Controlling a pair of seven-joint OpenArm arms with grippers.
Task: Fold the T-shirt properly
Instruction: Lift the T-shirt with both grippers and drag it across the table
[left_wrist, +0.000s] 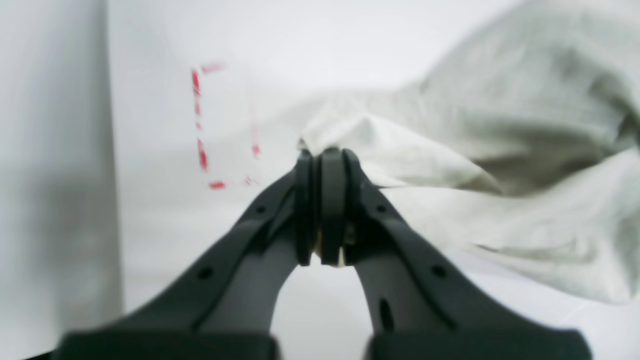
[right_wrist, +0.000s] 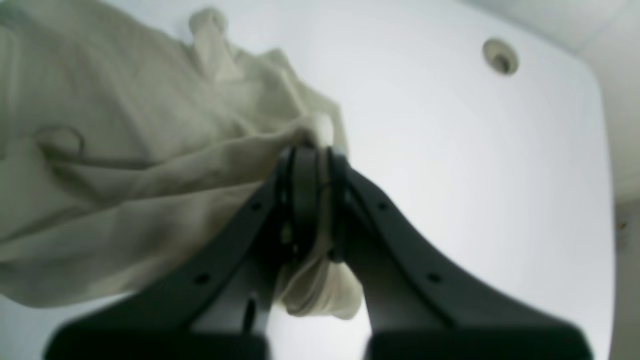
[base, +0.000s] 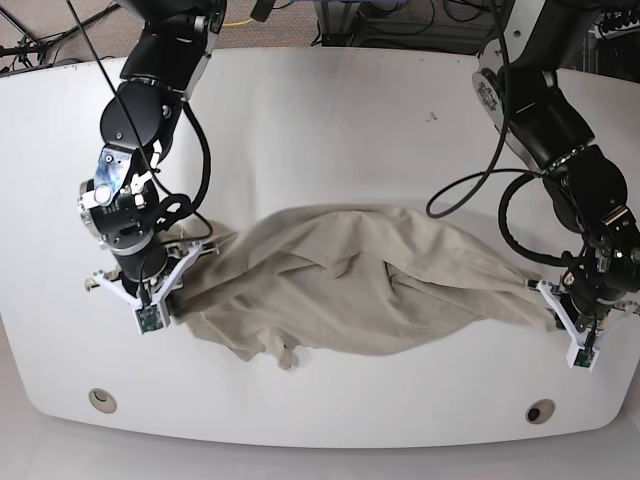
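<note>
The khaki-beige T-shirt (base: 350, 280) hangs stretched and wrinkled between my two grippers, sagging onto the white table (base: 330, 120). At the left of the base view, my right gripper (base: 192, 252) is shut on one end of the cloth. In the right wrist view the right gripper (right_wrist: 310, 150) pinches a fold, and a bunch of the T-shirt (right_wrist: 125, 150) pokes out behind the jaws. My left gripper (base: 549, 294) is shut on the opposite end at the right. The left wrist view shows the left gripper (left_wrist: 325, 155) clamped on an edge of the T-shirt (left_wrist: 500, 125).
Two round holes (base: 100, 399) (base: 540, 411) sit near the table's front edge. Red dashed marks (left_wrist: 200, 125) lie on the table surface beyond the left gripper. Cables run along both arms, and clutter lies behind the table's far edge.
</note>
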